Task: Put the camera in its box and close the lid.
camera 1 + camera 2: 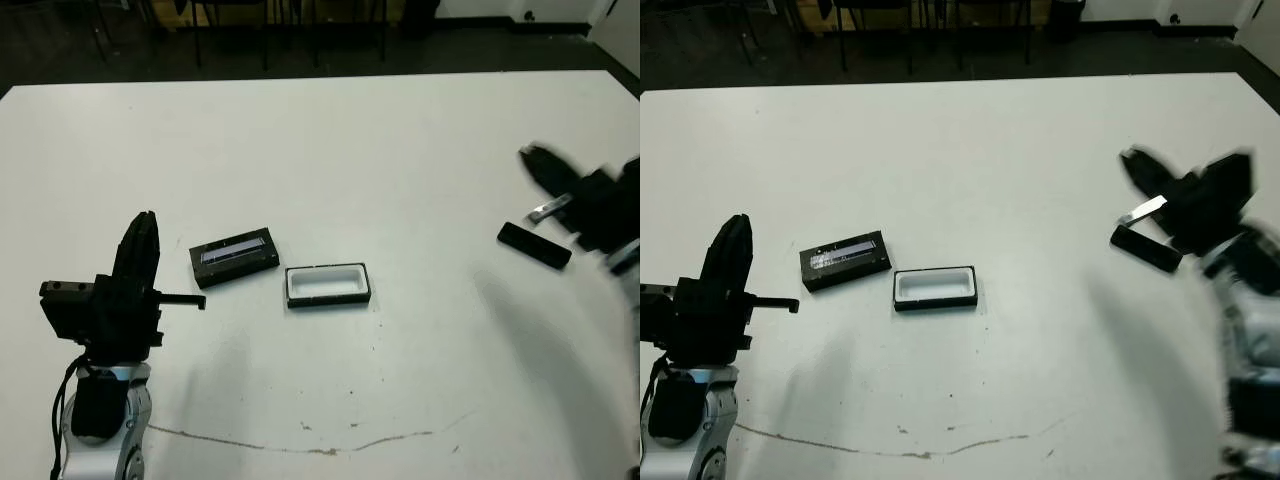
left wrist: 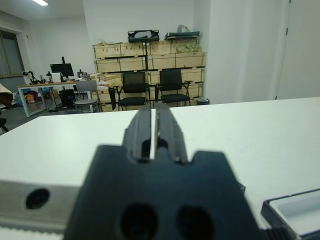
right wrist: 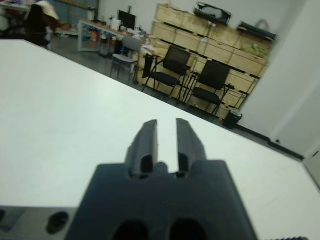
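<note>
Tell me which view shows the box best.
Either head eye view: the box shows whole, white lining up, beside the lid. The left wrist view catches only one corner of it at the picture's edge; the right wrist view shows none of it.

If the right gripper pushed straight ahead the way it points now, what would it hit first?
Probably nothing: in the right wrist view the right gripper points past its narrowly parted fingers over bare white table, toward distant chairs. The small flat black camera is not in that line.

L arm [image 1: 100, 420]: low at near-left, wrist upright. L gripper [image 2: 154, 120]: fingers nearly together, thin slit betw., empty. R arm [image 1: 1250, 320]: far right, blurred. R gripper [image 3: 166, 137]: narrow gap betw. fingers, empty.
</note>
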Robot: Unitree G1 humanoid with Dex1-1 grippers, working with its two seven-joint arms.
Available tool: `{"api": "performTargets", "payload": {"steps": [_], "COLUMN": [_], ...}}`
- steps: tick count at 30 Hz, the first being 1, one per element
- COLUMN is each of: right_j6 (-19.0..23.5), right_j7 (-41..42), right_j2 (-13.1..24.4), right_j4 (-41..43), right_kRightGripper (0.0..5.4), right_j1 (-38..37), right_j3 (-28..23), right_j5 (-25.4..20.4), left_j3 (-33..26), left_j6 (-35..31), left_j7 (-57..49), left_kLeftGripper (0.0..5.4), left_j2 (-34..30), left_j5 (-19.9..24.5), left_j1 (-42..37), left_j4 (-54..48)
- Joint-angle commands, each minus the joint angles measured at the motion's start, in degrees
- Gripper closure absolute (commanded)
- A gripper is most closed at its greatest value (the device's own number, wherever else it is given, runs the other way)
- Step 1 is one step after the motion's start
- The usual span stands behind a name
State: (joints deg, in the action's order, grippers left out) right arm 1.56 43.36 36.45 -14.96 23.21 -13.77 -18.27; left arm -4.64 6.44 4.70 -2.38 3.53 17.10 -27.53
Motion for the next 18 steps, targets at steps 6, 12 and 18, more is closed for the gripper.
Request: {"api": "performTargets", "payload": {"steps": [6,12,18], "right_j6": [-0.4,-4.0,-8.7], "right_j7": [18.4,25.4,27.3], "right_j2": [8.8,9.4,7.3], "right_j4": [-18.4,-31.5,-39.7], "right_kRightGripper": [3.41,2.38,1.35], "right_j1": [9.9,15.6,16.3], "right_j3": [3.3,5.4,5.9], "right_j5": [1.3,3.8,4.8], "left_j3": [0.4,0.2,0.7], "left_j6": [0.7,1.3,-0.3], "left_j7": [0.1,0.0,-0.4], "left_kLeftGripper": [5.4,5.4,5.4], "left_j2": [0.0,-0.2,0.0], "left_j5": [0.0,-0.2,-0.9], "left_j1": [1.5,1.9,2.8], "left_j4": [1.7,1.7,0.4]}}
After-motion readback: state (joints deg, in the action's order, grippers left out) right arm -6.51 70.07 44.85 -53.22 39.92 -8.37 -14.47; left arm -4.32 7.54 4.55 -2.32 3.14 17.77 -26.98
